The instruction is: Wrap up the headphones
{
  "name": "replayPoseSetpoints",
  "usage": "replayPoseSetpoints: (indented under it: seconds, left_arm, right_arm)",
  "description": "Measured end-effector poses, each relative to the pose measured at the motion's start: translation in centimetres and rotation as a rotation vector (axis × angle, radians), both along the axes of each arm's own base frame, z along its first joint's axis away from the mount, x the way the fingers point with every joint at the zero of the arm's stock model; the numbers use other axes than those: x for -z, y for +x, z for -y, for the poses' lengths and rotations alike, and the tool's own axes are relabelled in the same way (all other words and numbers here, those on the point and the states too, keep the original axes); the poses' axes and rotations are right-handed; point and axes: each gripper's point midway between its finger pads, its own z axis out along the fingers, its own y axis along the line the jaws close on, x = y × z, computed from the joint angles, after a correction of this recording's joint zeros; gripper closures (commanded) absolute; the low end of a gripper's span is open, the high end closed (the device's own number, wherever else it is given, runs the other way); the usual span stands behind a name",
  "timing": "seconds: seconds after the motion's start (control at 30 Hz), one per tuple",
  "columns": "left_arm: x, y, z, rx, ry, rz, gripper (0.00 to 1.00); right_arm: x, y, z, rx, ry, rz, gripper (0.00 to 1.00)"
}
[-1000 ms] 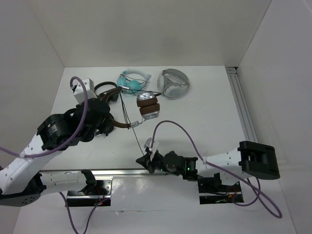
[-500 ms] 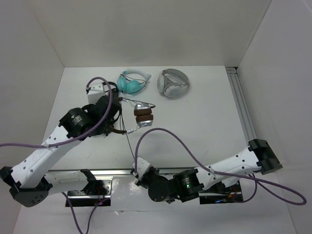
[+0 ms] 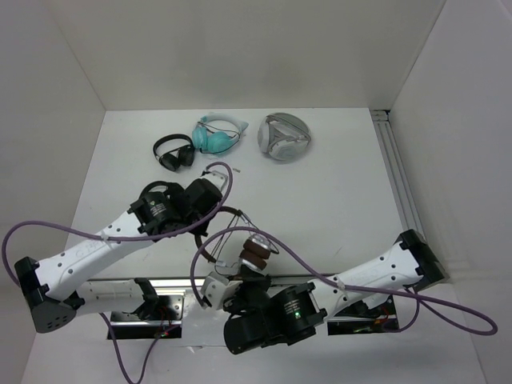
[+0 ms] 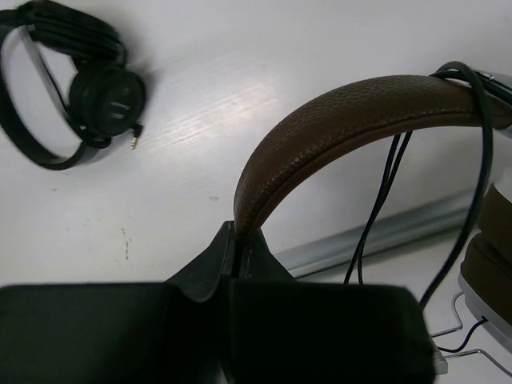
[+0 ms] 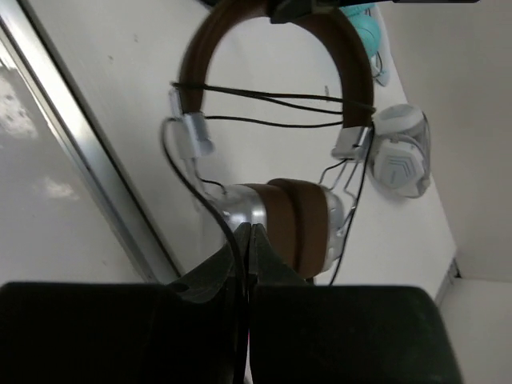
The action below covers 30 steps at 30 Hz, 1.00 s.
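Headphones (image 3: 254, 254): hanging above the near edge of the counter (image 3: 336, 184), cups down, strands spanning the arch.
Left fingers (image 4: 208, 260): clenching the brown headband (image 4: 344, 108).
Right fingers (image 5: 268, 258): pinching together on the thin black cable (image 4: 488, 152).

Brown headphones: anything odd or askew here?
Nothing damaged. The headphones are gripped at the headband by the left gripper; three strands of cable span the open arch instead of hugging it, and the right gripper pinches the cable.
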Motion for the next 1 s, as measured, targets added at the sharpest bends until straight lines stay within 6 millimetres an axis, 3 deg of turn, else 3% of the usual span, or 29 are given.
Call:
replayPoseSetpoints:
  seconds: [0.23, 0.43, 0.7, 0.87, 1.0]
  left_arm:
    - [0.5, -4.1, 3.4, 0.265, -0.084, -0.088, 1.00]
    - [1.0, -6.5, 5.4, 0.399, -0.100, -0.135, 1.00]
    - [1.6, -7.7, 6.2, 0.445, -0.110, -0.178, 1.00]
    - [1.4, -8.0, 6.8, 0.464, -0.142, -0.185, 1.00]
    - [0.9, -8.4, 7.3, 0.492, -0.181, -0.185, 1.00]
  right_arm:
    - [0.0, 0.9, 2.4, 0.033, -0.096, 0.078, 0.94]
    - [-1.7, 1.7, 4.0, 0.042, -0.060, 0.092, 0.86]
    - [-3.7, 3.8, 7.2, 0.070, 0.018, 0.077, 0.80]
    - [-2.8, 6.0, 8.9, 0.107, 0.026, 0.063, 0.79]
    - [-1.6, 7.5, 9.7, 0.114, 0.036, 0.046, 0.70]
